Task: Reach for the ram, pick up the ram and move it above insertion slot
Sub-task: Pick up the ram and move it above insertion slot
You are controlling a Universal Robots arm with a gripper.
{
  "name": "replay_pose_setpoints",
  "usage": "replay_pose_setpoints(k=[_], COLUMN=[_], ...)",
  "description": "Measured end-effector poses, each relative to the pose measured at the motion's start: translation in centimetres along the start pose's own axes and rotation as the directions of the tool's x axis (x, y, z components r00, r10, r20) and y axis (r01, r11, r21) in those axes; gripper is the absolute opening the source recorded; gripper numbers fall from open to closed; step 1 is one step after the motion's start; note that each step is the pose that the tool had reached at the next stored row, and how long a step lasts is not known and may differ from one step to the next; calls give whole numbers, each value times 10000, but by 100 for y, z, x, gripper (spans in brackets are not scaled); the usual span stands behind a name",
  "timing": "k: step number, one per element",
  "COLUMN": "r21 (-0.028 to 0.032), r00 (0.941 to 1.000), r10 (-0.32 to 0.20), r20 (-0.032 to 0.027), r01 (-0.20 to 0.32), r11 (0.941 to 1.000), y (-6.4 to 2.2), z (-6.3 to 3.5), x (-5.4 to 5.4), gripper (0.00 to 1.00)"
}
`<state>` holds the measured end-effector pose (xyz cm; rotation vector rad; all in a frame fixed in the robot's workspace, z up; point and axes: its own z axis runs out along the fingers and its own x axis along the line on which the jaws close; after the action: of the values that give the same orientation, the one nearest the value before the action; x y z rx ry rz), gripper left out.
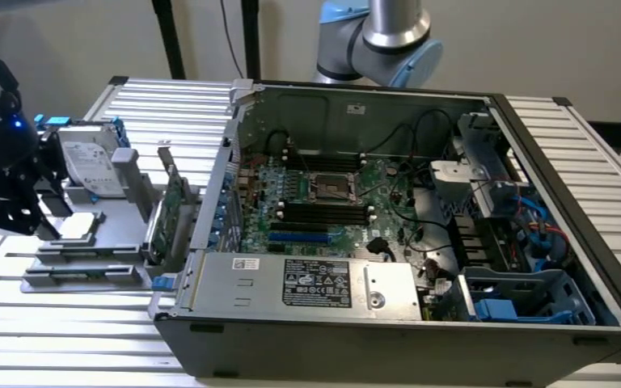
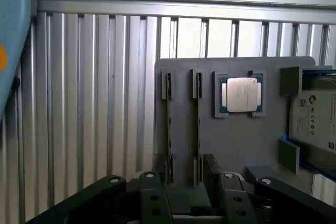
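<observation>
My gripper [image 2: 184, 177] is open above the near end of a grey parts holder [image 2: 236, 145]. Its two black fingers [image 2: 157, 182] stand apart, roughly over the two long narrow slots [image 2: 168, 124] in the holder. I cannot make out a green ram stick in or beside those slots. In the exterior view the gripper [image 1: 41, 222] hangs at the far left, over the same holder [image 1: 84, 271]. The open computer case [image 1: 397, 323] lies to the exterior view's right, and the black memory slots [image 1: 322, 212] show on its motherboard.
On the holder sit a silver processor [image 2: 241, 94], a silver hard drive [image 2: 317, 116] and an upright green expansion card with a metal bracket [image 1: 171, 212], which stands between the gripper and the case. Everything rests on a ribbed metal table [image 2: 94, 103]. The arm's base [image 1: 381, 40] rises behind the case.
</observation>
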<state>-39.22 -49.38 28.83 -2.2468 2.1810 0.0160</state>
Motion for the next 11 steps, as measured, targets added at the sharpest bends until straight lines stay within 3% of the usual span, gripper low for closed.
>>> replay_pose_setpoints(k=[11], r21=[-4], r00=[9999], r10=[-172], r20=[-1], r01=[172], r11=[9999], y=[-24], z=[199], x=[72], gripper=[42])
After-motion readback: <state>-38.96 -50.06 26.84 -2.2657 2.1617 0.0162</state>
